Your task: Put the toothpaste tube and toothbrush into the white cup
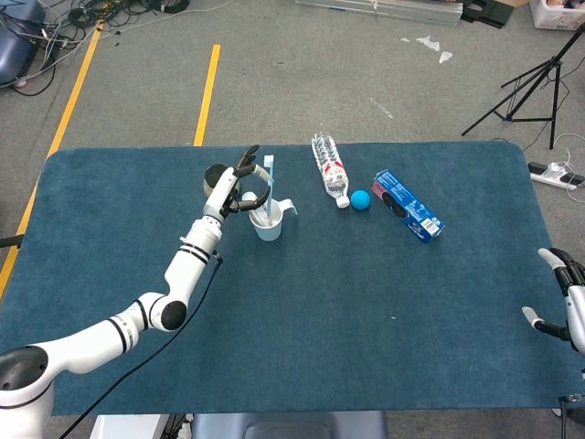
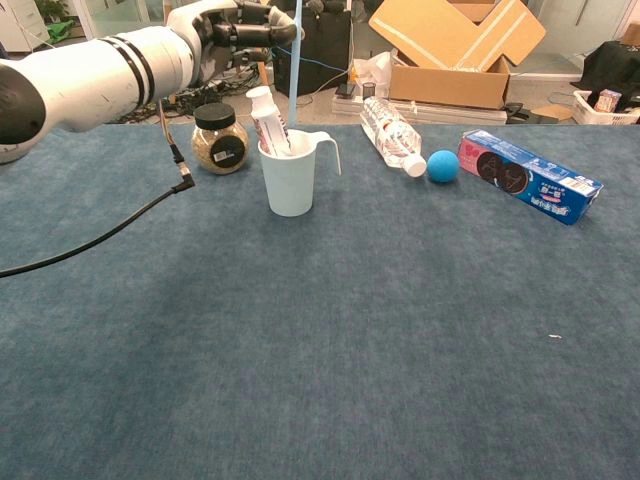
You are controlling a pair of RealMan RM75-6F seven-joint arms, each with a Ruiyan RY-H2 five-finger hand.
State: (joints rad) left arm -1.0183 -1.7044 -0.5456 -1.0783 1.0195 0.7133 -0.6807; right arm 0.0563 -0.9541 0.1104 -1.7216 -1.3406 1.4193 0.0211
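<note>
The white cup (image 1: 268,224) (image 2: 291,178) stands on the blue table with the toothpaste tube (image 2: 267,118) upright inside it. My left hand (image 1: 245,189) (image 2: 240,30) hovers just above the cup and pinches the light blue toothbrush (image 1: 269,180) (image 2: 295,60), which hangs nearly vertical with its lower end at the cup's mouth. My right hand (image 1: 567,302) rests at the table's right edge, fingers apart and holding nothing.
A jar (image 2: 219,139) with a black lid stands left of the cup. A plastic bottle (image 1: 330,167) (image 2: 393,134), a blue ball (image 1: 361,199) (image 2: 443,165) and a blue box (image 1: 408,206) (image 2: 530,175) lie to the right. A black cable (image 2: 90,238) trails from my left arm.
</note>
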